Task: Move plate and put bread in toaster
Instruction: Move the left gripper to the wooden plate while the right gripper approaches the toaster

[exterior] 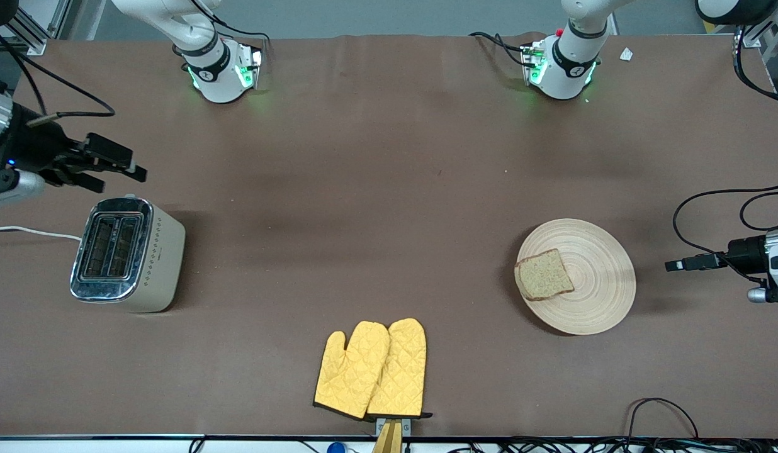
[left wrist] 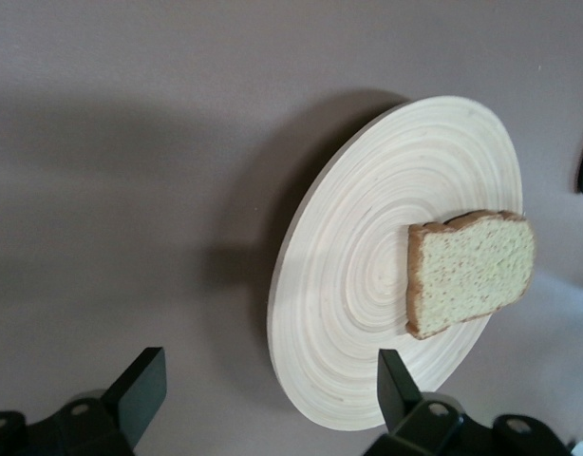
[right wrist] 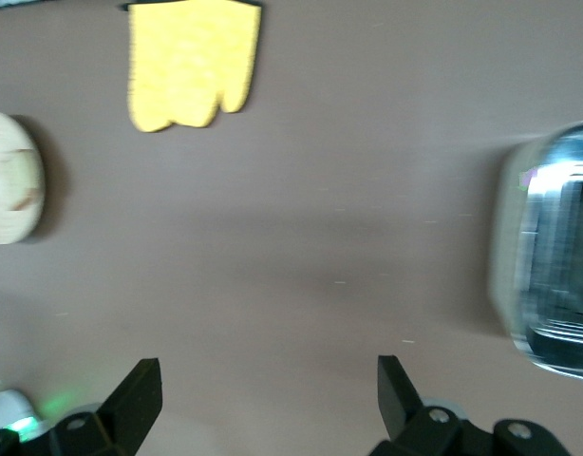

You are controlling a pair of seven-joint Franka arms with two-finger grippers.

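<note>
Pale wood plate [exterior: 600, 296] carrying the bread, well apart from the toaster.

The plate, the landmark, lies toward the left arm's end of the table; the toaster [exterior: 128, 253] stands well away toward the right arm's end, too distant for loading, hence, I judge, moving the plate first. The bread [exterior: 544, 275] rests on its toaster-side edge. The left gripper [left wrist: 268, 380] faces the plate, fingers spread; the right gripper [right wrist: 268, 389], also spread, hovers beside the toaster.

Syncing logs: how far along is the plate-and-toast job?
Nothing is done yet. The pale, brown-crusted bread slice lies on the round pale wooden plate; the cream two-slot toaster has empty slots. The left hand, open, hangs beside the plate. The right hand, open, waits by the toaster. Everything remains.
</note>
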